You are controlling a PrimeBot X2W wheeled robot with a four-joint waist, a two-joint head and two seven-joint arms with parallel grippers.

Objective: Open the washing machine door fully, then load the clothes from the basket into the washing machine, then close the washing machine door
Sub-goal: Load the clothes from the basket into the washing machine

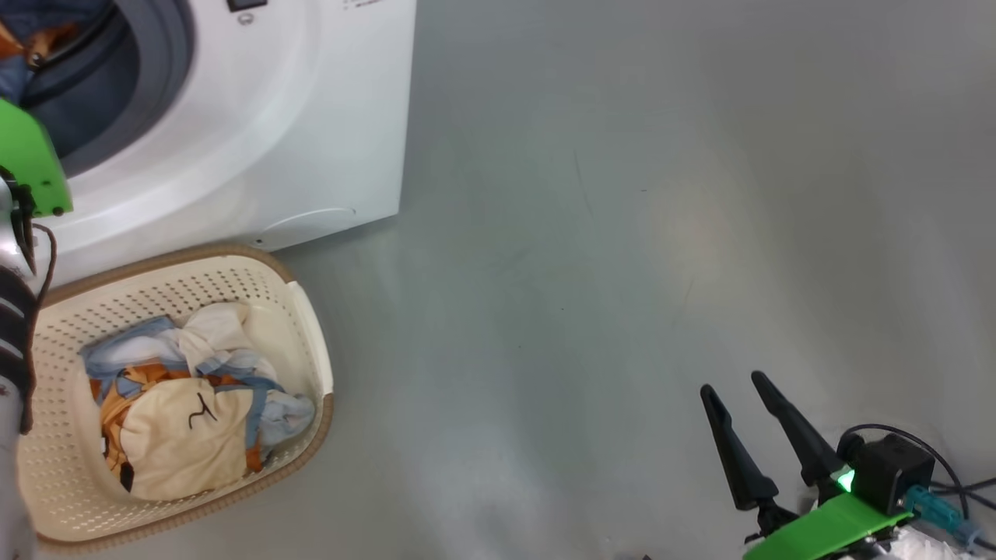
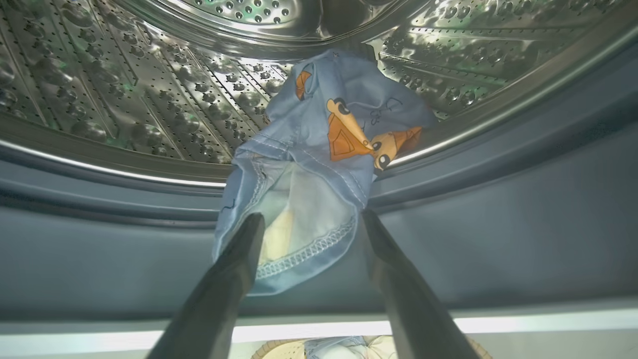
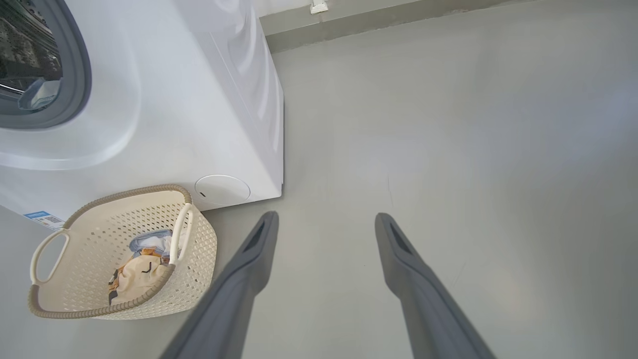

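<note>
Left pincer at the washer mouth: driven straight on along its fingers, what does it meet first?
Most likely the blue printed garment draped over the grey seal, just ahead of the open left pincer. The steel drum is behind it. Depth is hard to judge.

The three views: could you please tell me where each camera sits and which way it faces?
Head view: on the head, looking down at the basket, washing machine and floor; left arm and open right gripper show.
Left wrist view: on the left wrist, looking into the drum past a blue garment; open left gripper shows.
Right wrist view: on the right wrist, facing the floor beside the washing machine; its fingers show.
Head and right wrist views share the basket.
</note>
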